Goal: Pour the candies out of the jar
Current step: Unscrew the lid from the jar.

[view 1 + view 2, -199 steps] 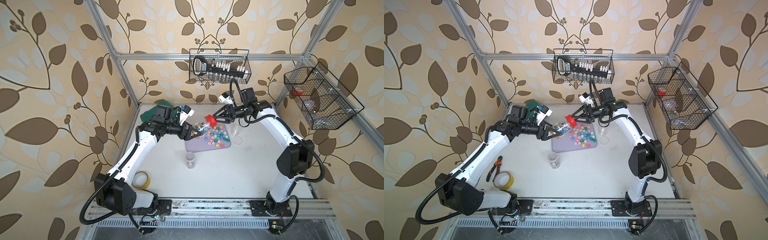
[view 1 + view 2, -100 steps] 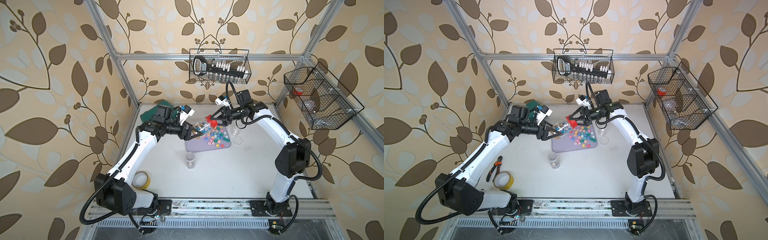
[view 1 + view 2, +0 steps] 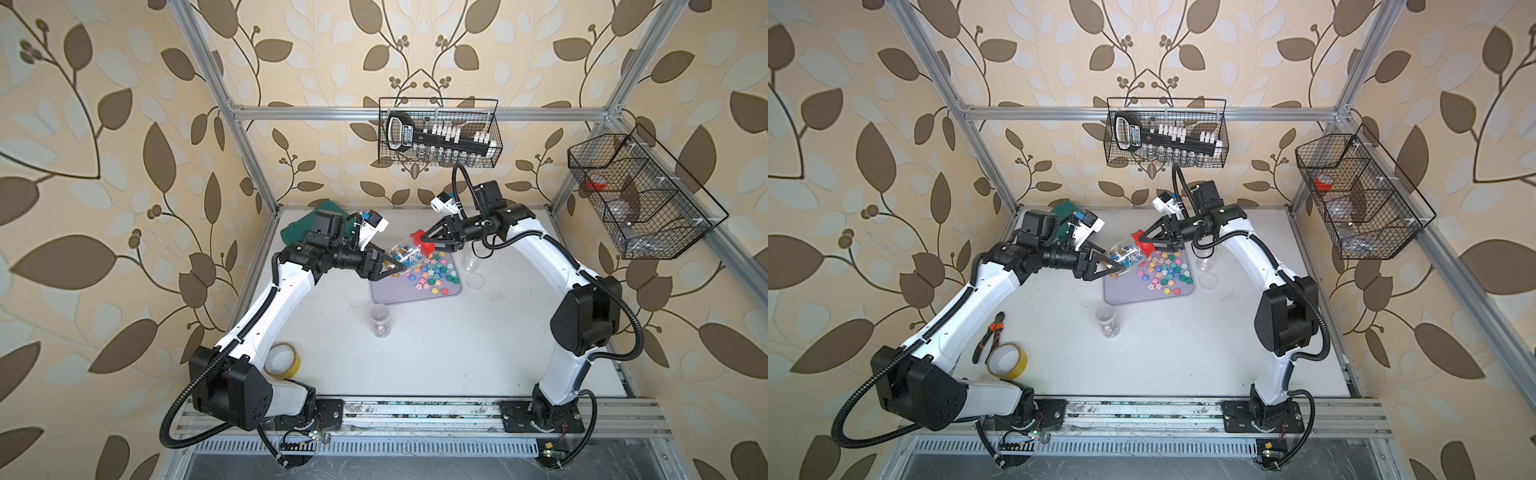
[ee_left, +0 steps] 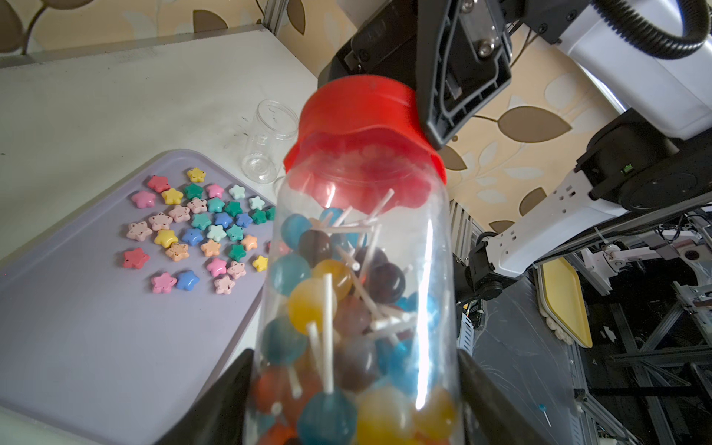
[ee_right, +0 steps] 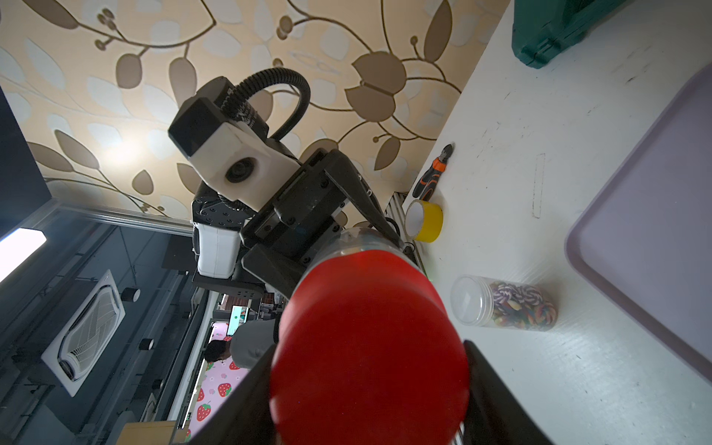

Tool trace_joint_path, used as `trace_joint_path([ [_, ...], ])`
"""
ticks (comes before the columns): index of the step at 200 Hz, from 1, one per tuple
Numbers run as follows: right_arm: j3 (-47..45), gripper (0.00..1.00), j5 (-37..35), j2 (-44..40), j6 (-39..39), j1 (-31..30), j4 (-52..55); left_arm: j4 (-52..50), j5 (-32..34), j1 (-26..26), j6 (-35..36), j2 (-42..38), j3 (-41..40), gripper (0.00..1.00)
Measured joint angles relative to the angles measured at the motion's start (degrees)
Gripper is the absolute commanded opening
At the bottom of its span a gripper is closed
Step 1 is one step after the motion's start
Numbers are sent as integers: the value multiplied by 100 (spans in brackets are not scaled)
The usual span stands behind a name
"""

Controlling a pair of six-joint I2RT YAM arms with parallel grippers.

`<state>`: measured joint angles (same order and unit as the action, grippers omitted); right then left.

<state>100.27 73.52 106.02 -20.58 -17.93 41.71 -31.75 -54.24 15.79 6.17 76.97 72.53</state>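
Leaf-patterned wallpaper encloses a white table (image 3: pixel 415 365). A wire basket (image 3: pixel 436 137) hangs on the back wall and a side basket (image 3: pixel 648 199) on the right wall.

In both top views a lilac tray (image 3: pixel 399 297) lies toward the back of the table. Star-shaped candies (image 3: pixel 432 274) are scattered over its right half. The jar (image 3: pixel 404 254) hangs in the air over the tray's back left corner, tipped almost onto its side. The left pincer (image 3: pixel 388 266) clamps its clear body. The right pincer (image 3: pixel 423 240) meets its red lid (image 3: pixel 419 242) from the opposite end. An empty jar (image 3: pixel 469 259) and a clear lid (image 3: pixel 475 281) sit just beside the tray's right edge. A small capped jar (image 3: pixel 380 320) stands in front of the tray. A tape roll (image 3: pixel 1007 359) and pliers (image 3: pixel 990 340) lie near the front left.

In the left wrist view, the left pincer's fingers (image 4: pixel 227 400) press on both sides of the jar. The jar is packed with ball lollipops (image 4: pixel 312 304) on white sticks. The lid is on, and one finger of the right pincer lies flat against its side.

In the right wrist view, the red lid (image 5: pixel 370 339) fills the gap between the right pincer's fingers (image 5: pixel 497 404). Each finger touches one side of the lid, so this pincer grips it at a middling width. Beyond it, the small capped jar (image 5: pixel 508 304) holds striped, twisted pieces.
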Motion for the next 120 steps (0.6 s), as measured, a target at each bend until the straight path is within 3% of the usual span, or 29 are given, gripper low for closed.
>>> trace_joint_path([
  [71,-673,35,-122,-518,90,179,-352,581,-675,-2,-393,358,-31,59],
  [120,-1241,35,-304,-1078,293,260,-1082,1259,-1187,-20,-988,584,-31,59],
])
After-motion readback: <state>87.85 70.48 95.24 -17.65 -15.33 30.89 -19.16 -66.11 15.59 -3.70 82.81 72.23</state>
